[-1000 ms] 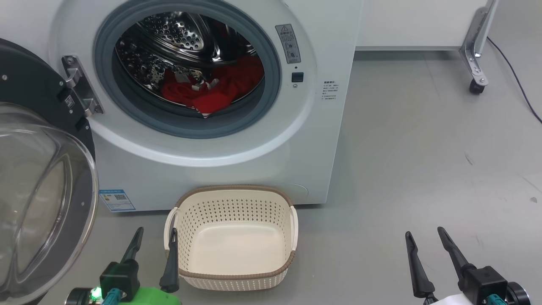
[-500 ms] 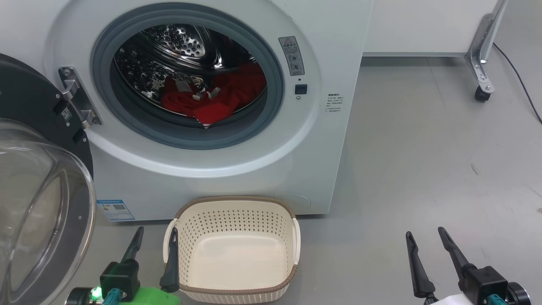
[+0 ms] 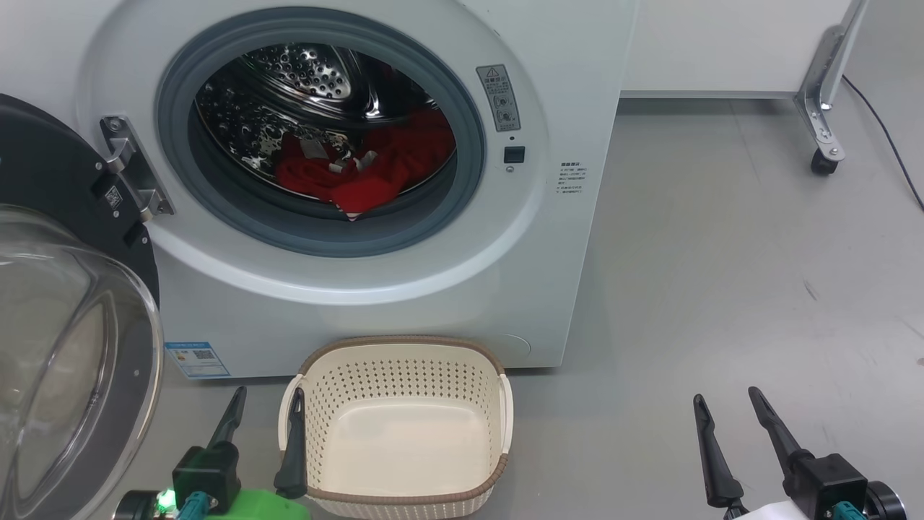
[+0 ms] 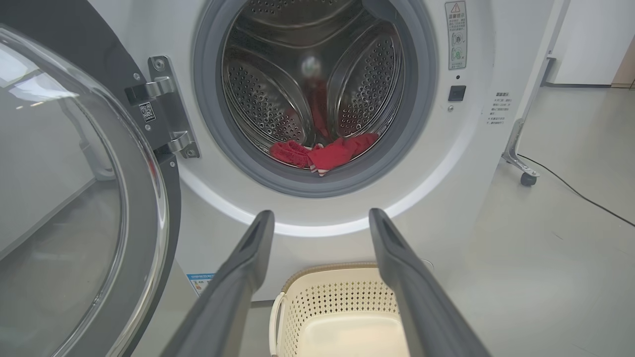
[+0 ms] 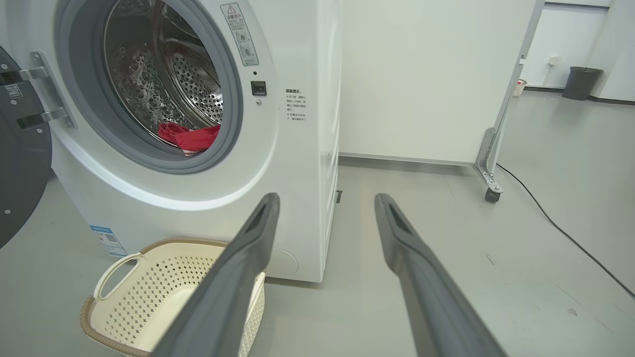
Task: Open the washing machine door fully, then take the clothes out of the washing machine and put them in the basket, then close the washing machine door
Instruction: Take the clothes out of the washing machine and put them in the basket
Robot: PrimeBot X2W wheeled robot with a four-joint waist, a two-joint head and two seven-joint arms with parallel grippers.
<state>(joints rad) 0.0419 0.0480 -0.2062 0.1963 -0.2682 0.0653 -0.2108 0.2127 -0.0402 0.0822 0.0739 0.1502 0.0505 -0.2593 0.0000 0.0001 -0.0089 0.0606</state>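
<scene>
Grey floor [image 3: 722, 274], castored white panel [image 3: 722, 43] at 1 o'clock. Clothes [image 3: 361, 170] in washing machine [image 3: 570, 87] drum [image 3: 310, 65] at 12; basket [image 3: 401, 339] below, 6 (door [image 3: 43, 166] open, 9). L gripper [image 3: 268, 392], R gripper [image 3: 725, 393] spread, empty. Right wrist view adds dark bin [image 5: 584, 83].

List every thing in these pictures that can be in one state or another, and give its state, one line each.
washing machine door: swung open on its hinge, at the machine's left
washing machine: opening uncovered, drum in sight
clothes: lying in the drum, not gripped
basket: upright on the floor before the machine, empty
left end effector: open, holding nothing
right end effector: open, holding nothing
</scene>
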